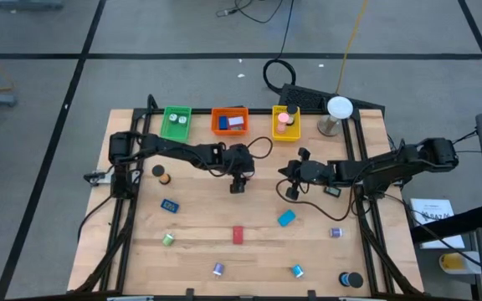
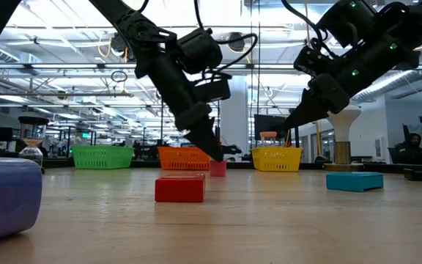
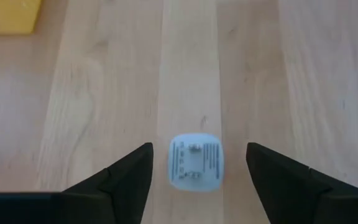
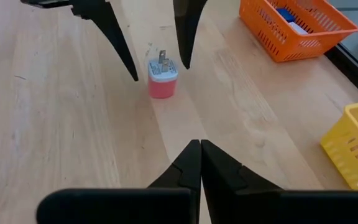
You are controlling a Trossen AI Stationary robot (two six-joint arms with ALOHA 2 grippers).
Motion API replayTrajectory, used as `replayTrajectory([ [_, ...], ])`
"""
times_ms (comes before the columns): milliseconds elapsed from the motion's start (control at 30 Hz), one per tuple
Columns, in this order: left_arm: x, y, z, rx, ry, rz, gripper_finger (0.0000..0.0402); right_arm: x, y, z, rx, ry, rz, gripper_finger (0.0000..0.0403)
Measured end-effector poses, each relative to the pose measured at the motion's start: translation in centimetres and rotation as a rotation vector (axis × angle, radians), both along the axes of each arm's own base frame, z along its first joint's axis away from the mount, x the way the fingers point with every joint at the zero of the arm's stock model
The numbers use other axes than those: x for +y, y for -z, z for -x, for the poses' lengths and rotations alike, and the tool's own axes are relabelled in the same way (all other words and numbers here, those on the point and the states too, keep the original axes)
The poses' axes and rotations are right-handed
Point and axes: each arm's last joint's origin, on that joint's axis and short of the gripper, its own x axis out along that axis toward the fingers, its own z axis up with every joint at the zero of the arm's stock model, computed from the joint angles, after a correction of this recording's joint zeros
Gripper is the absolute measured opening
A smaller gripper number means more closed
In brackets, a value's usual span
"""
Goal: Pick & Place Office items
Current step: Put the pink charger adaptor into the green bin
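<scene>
high view: left gripper [image 1: 238, 186] hangs near table centre, the orange tray [image 1: 229, 121] at its 12 o'clock. left wrist view: fingers spread, straddling the pink plug adapter [image 3: 194, 162]. right wrist view: right gripper [image 4: 199, 163] pressed together, empty. the adapter looks light, rigid, slick; pinch its flat sides.
</scene>
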Motion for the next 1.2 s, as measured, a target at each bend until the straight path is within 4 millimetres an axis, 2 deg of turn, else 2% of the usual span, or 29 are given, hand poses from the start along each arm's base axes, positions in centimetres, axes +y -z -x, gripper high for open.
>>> replayTrajectory([
  [367, 0.0, 1.6, -0.5, 0.01, -0.002, 0.019, 0.0233, 0.0, 0.0, 0.0, 0.003, -0.003, 0.002, 0.0],
  [467, 0.1, 1.6, -0.4, 0.01, -0.007, 0.023, 0.0207, 0.0, 0.0, 0.0, 0.004, -0.002, 0.003, 0.0],
  [633, 0.2, 1.5, -0.4, 0.004, -0.029, 0.03, 0.0141, 0.0, 0.0, 0.0, 0.003, -0.002, 0.003, 0.0],
  [700, 0.3, 1.1, -0.4, -0.008, -0.042, 0.021, 0.0139, 0.0, 0.0, 0.0, 0.004, -0.002, 0.003, 0.0],
  [800, 0.8, -0.7, 0.1, -0.041, -0.075, 0.011, 0.0138, 0.0, 0.0, 0.0, 0.004, -0.002, 0.003, 0.0],
  [933, 2.1, -4.6, 2.0, -0.064, -0.181, -0.005, 0.0139, 0.0, 0.0, 0.0, 0.005, -0.003, 0.003, 0.0],
  [1067, 2.7, -7.7, 5.2, -0.079, -0.302, -0.023, 0.0139, 0.0, 0.1, 0.1, 0.013, -0.005, 0.006, 0.0],
  [1200, 2.9, -9.2, 9.4, -0.108, -0.43, -0.016, 0.0139, 0.1, 0.2, 0.1, 0.022, -0.01, 0.006, 0.0],
])
